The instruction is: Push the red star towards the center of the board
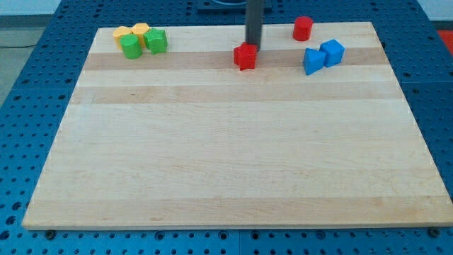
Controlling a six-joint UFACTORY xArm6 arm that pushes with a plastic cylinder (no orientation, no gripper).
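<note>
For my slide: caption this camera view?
My tip meets the red star block from the view's top, near the wooden board's top edge.

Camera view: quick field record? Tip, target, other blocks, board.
tip: my tip at the red star's top edge, on its far side
target: red star, near the view's top, centre
red cylinder: top right
blue blocks: two, right, touching
green blocks: two, top left
yellow blocks: two, behind the green
board: wooden
</note>
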